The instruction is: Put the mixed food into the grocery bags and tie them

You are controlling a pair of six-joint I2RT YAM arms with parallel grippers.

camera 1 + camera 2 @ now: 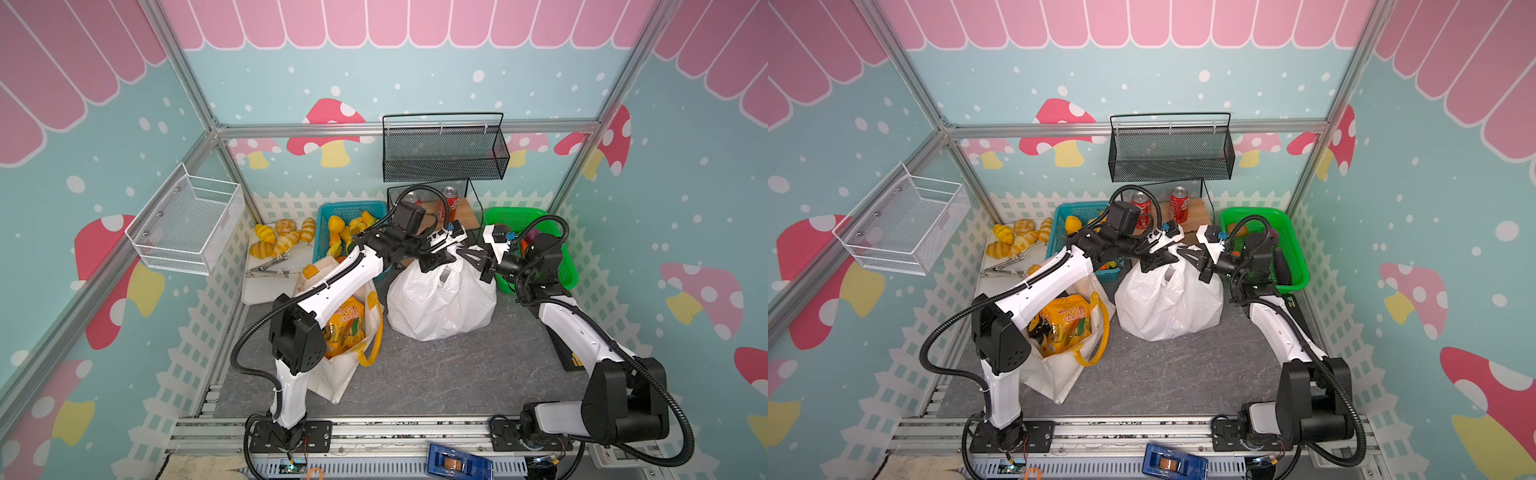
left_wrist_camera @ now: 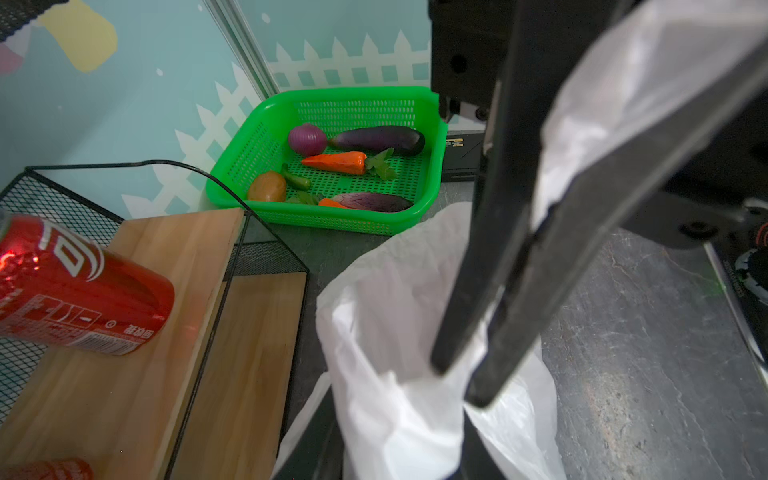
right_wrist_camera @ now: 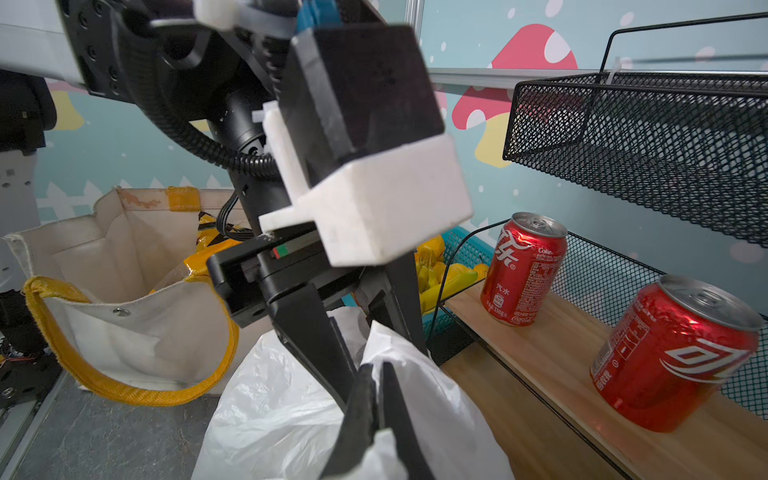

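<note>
The white plastic bag (image 1: 440, 303) stands bulging mid-table, its two handles pulled up. My left gripper (image 1: 451, 258) is closing on one bunched handle (image 2: 395, 374), which fills its jaws. From the other side my right gripper (image 3: 378, 399) is shut on the second handle; its fingers (image 2: 498, 257) cross the left wrist view. The cream canvas tote (image 1: 332, 374) lies to the left under my left arm with an orange-yellow snack packet (image 1: 347, 324) inside and a black-and-yellow one (image 3: 205, 226) behind it. A carrot (image 2: 336, 162) and eggplant (image 2: 378, 139) lie in the green basket (image 2: 324, 222).
A black wire rack with a wooden shelf (image 3: 540, 357) holds two red cans (image 3: 523, 270) just behind the bag. A blue basket of yellow fruit (image 1: 328, 224), a white tray (image 1: 266, 286) with croissants and tongs, and wall-hung mesh baskets (image 1: 444, 153) ring the back.
</note>
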